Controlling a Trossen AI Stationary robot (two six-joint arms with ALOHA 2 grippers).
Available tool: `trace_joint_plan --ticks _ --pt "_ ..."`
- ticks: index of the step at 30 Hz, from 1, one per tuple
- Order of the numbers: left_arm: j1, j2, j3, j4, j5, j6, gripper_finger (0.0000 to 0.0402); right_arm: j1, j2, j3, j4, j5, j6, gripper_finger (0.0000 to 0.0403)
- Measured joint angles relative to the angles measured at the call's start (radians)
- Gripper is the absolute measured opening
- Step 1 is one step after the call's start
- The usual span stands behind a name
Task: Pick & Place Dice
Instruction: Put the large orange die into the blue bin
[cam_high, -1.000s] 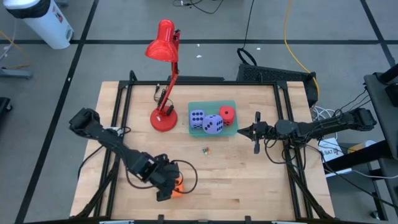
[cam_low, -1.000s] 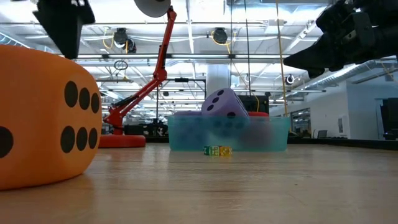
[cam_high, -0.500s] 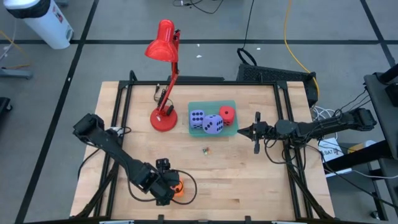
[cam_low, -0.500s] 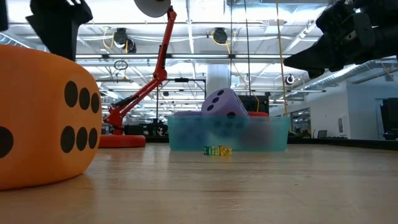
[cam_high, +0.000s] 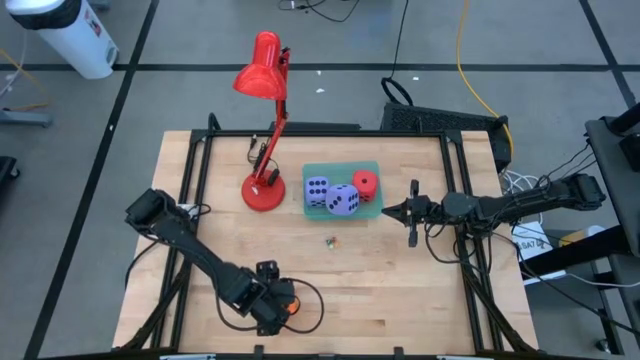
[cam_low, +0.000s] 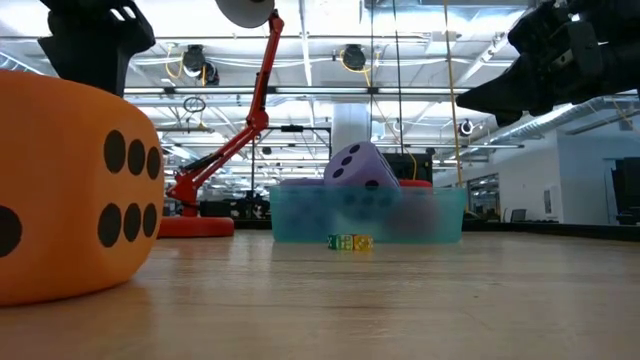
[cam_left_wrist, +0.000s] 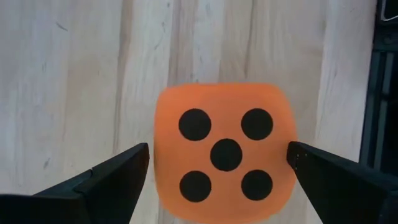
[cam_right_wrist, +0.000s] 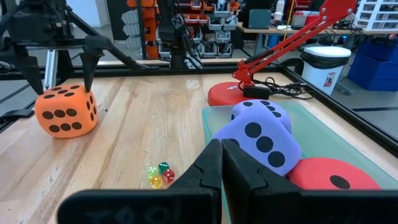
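Note:
The orange die (cam_left_wrist: 224, 152) rests on the wooden table near its front edge, five pips up (cam_high: 288, 303) (cam_low: 70, 190). My left gripper (cam_left_wrist: 219, 150) hangs over it, pointing down and open, one finger on either side of the die and clear of it (cam_right_wrist: 65, 78). Two purple-blue dice (cam_high: 317, 189) (cam_high: 345, 201) and a red die (cam_high: 366, 184) lie in the teal tray (cam_high: 375, 167). My right gripper (cam_high: 390, 212) waits level and shut just right of the tray (cam_right_wrist: 221, 158).
A red desk lamp (cam_high: 264, 190) stands on its base left of the tray, its arm leaning toward the far edge. A few tiny coloured dice (cam_high: 329, 240) lie on the table in front of the tray. Bare wood lies between the orange die and the tray.
My left gripper has come down toward the orange die and shifted a little toward the table's near edge, staying open. The orange die has not moved.

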Motion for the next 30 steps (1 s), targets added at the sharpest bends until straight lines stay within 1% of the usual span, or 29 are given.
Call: trace_joint_plan --ticks 7,12,14,19,30 --pt "0.035 0.0 -0.005 -0.015 0.056 0.002 0.0399 0.0 0.0 0.0 0.0 0.0 0.0 0.0" --pt "0.035 0.0 -0.01 -0.01 0.06 0.025 0.04 0.0 0.0 0.0 -0.005 0.0 0.0 0.0" --pt "0.028 0.001 -0.011 0.01 0.064 0.054 0.04 0.0 0.0 0.0 -0.005 0.0 0.0 0.0" --pt "0.033 0.004 -0.014 0.085 0.129 0.066 0.04 0.0 0.0 0.0 -0.004 0.0 0.001 0.0" --pt "0.052 0.004 -0.011 0.079 0.178 0.054 0.04 0.0 0.0 0.0 -0.003 0.0 0.001 0.0"
